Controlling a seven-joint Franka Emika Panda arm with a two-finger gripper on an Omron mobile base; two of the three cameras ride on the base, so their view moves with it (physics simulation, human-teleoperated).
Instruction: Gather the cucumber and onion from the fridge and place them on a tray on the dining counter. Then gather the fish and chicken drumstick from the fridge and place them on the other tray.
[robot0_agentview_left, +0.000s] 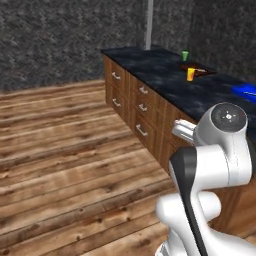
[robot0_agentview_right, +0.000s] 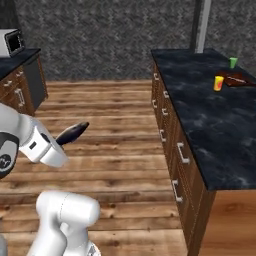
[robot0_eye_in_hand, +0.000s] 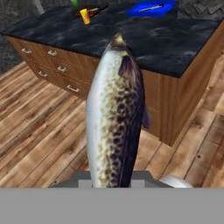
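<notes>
Blue tray (robot0_eye_in_hand: 151, 7) and reddish-brown tray (robot0_eye_in_hand: 92, 10) on black dining counter (robot0_eye_in_hand: 144, 39) (fingers clamped on fish (robot0_eye_in_hand: 114, 118))

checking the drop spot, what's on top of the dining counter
On the dining counter stand a green cup and a yellow cup beside the dark reddish-brown tray, with the blue tray further along. The fish in the tool covers part of the counter's front.
</notes>
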